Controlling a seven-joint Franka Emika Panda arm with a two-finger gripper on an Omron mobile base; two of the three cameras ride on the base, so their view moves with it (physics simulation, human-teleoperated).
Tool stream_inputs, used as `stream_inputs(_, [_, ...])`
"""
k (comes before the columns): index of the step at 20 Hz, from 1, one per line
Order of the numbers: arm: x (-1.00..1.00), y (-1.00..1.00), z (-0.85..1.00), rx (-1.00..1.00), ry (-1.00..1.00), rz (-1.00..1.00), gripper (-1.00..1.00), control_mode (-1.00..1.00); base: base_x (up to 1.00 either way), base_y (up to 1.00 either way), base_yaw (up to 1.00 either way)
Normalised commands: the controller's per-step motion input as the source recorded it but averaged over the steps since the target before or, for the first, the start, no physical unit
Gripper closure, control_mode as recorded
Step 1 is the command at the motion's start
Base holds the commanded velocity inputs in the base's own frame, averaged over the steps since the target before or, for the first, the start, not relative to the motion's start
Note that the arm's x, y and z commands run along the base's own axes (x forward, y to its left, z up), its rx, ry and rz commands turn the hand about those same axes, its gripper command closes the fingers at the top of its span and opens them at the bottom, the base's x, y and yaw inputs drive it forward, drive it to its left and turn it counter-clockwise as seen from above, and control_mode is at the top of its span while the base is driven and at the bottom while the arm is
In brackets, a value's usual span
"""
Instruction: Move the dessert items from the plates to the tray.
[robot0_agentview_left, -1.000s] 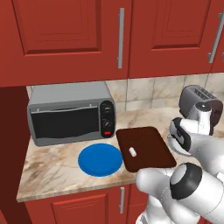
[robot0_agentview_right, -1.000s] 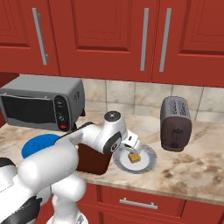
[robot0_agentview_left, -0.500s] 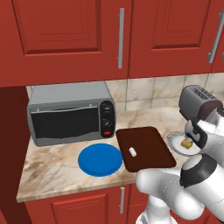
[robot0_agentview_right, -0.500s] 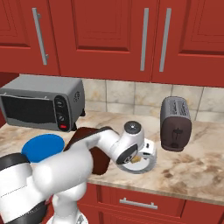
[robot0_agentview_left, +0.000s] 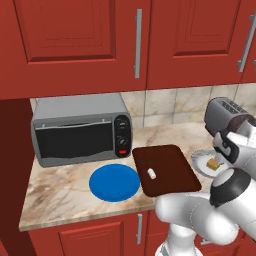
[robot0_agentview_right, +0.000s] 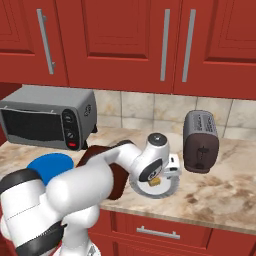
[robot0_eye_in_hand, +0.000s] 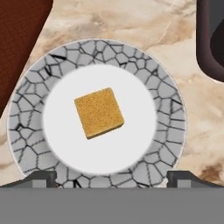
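The tan-brown cube (robot0_eye_in_hand: 99, 112) lies in the middle of the grey-white plate with the ridged, crackled rim (robot0_eye_in_hand: 26, 131). My gripper (robot0_eye_in_hand: 112, 178) hangs straight above it, open, its fingertips (robot0_eye_in_hand: 41, 177) spread wide near the plate's edge with nothing between them. From the left base view the cube (robot0_agentview_left: 215, 164) sits on that plate (robot0_agentview_left: 200, 159) just under my hand. The white marshmallow cylinder (robot0_agentview_left: 152, 173) rests on the dark reddish-brown tray (robot0_agentview_left: 170, 160). The blue plate (robot0_agentview_left: 114, 182) left of the tray is bare.
A dark toaster (robot0_agentview_right: 200, 141) stands just right of the grey-white plate (robot0_agentview_right: 150, 192), close to my hand. A silver microwave (robot0_agentview_left: 80, 131) stands at the back left. The counter's front edge runs just in front of the plates and tray.
My arm has shifted slightly above the grey-white plate and its cube. The marshmallow, the tray and both plates have stayed where they were.
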Motion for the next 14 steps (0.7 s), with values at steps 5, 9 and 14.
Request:
stream_inputs(5, [0.08,0.07,0.00,-0.09,0.09,0.07,-1.00,-1.00,0.00,0.00,0.00])
stream_inputs(9, [0.03,0.04,-0.06,0.00,0.00,0.00,-1.00,-1.00,0.00,0.00,0.00])
stream_inputs(14, [0.07,0.07,-0.22,0.05,0.00,0.00,-1.00,-1.00,0.00,0.00,0.00])
